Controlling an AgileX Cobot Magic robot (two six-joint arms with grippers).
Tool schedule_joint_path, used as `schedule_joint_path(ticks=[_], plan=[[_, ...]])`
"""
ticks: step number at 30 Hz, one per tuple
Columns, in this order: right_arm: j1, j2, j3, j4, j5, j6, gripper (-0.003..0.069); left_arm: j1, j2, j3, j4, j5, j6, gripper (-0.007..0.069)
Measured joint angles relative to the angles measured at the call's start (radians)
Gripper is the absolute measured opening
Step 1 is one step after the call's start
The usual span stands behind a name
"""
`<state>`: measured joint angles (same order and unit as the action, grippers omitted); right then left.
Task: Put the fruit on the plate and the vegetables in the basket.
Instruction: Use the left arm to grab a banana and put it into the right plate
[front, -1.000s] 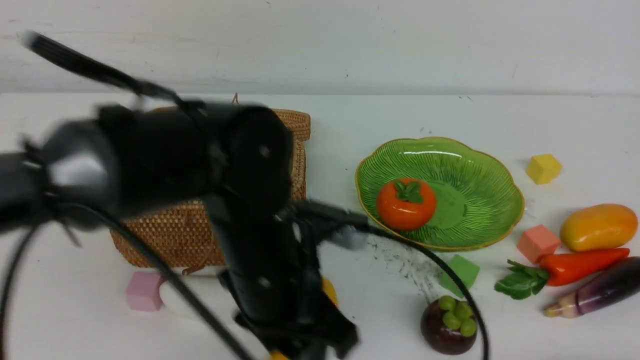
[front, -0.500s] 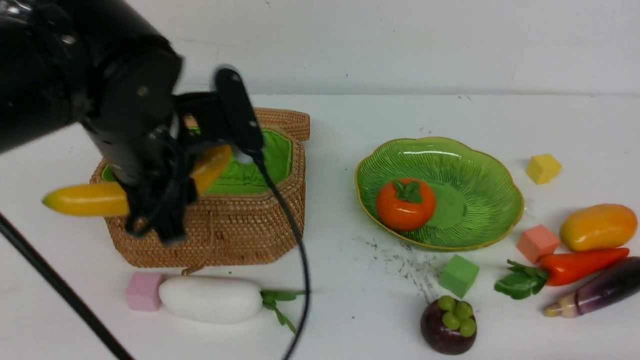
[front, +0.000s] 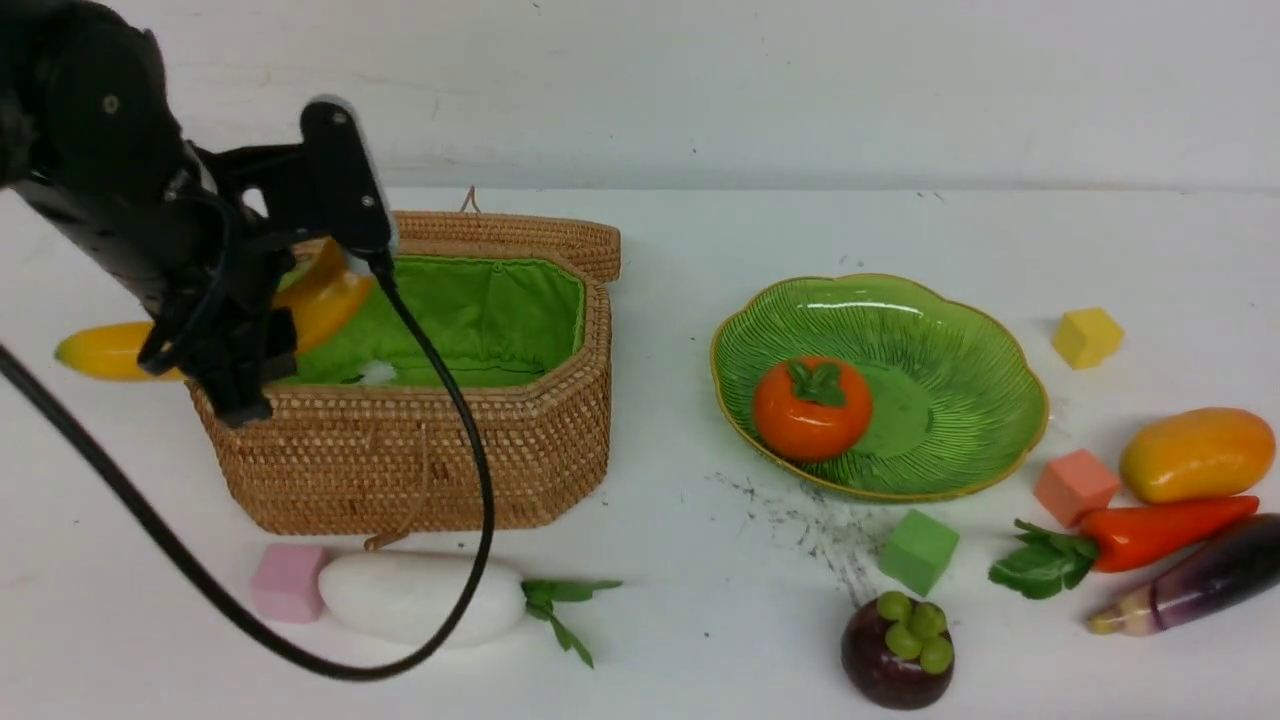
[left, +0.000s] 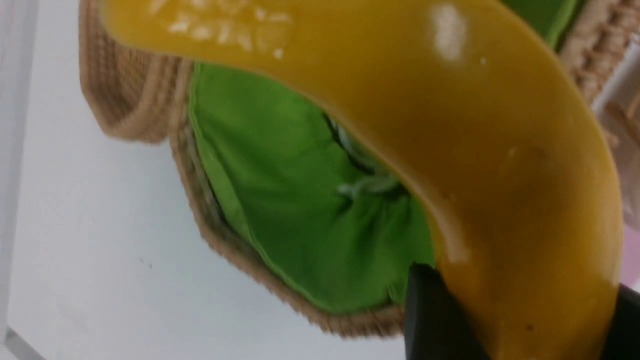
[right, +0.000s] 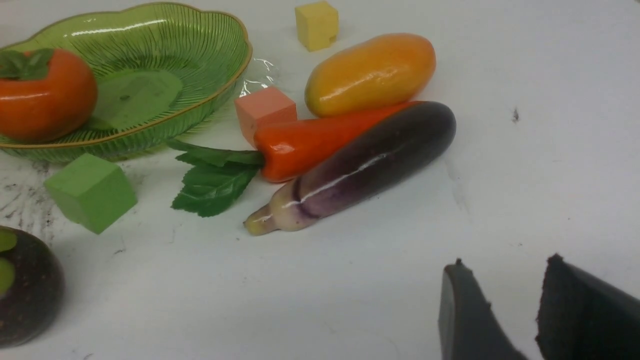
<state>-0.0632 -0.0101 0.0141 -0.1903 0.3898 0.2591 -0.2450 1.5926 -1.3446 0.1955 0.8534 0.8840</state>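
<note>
1. Front view: my left gripper (front: 250, 340) is clamped across the middle of the yellow curved piece (front: 105, 352). The piece hangs roughly level above the left end of the basket (front: 420, 460). One tip pokes out past the rim and the other is over the green lining (front: 480, 320). My arm comes in from the basket's left, above rim height, with the gripper angled downward.
2. Left wrist view: the yellow curved piece (left: 500, 150) fills the picture, with one dark finger (left: 435, 320) pressed against it. The basket (left: 125, 100) lies open beneath. I judge the piece hard, light and glossy, so slippery. Gripped at its thick middle, it should not swivel.
3. Right wrist view: my right gripper (right: 505, 267) hovers low over the worktop (right: 550, 150), jaws narrowly apart, holding nothing. The aubergine (right: 370, 160) and pepper (right: 320, 142) lie touching, well apart from the basket.
</note>
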Motion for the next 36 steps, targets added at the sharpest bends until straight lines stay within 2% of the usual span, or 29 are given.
schedule_joint_path(ticks=[6, 12, 18, 30, 33, 36], plan=[[0.0, 0.0, 0.0, 0.0, 0.0, 0.0, 0.0243, 0.0, 0.079, 0.0, 0.028, -0.141, 0.09, 0.0307], [0.0, 0.0, 0.0, 0.0, 0.0, 0.0, 0.0243, -0.034, 0.099, 0.0, 0.028, -0.309, 0.106, 0.0307], [0.0, 0.0, 0.0, 0.0, 0.0, 0.0, 0.0243, -0.092, 0.154, 0.0, 0.004, -0.345, 0.11, 0.0307], [0.0, 0.0, 0.0, 0.0, 0.0, 0.0, 0.0243, -0.1, 0.203, 0.0, -0.084, -0.397, 0.086, 0.0311], [0.0, 0.0, 0.0, 0.0, 0.0, 0.0, 0.0243, -0.1, 0.203, 0.0, -0.113, -0.388, 0.083, 0.0389], [0.0, 0.0, 0.0, 0.0, 0.0, 0.0, 0.0243, -0.1, 0.2, -0.002, -0.119, -0.384, 0.083, 0.0531]])
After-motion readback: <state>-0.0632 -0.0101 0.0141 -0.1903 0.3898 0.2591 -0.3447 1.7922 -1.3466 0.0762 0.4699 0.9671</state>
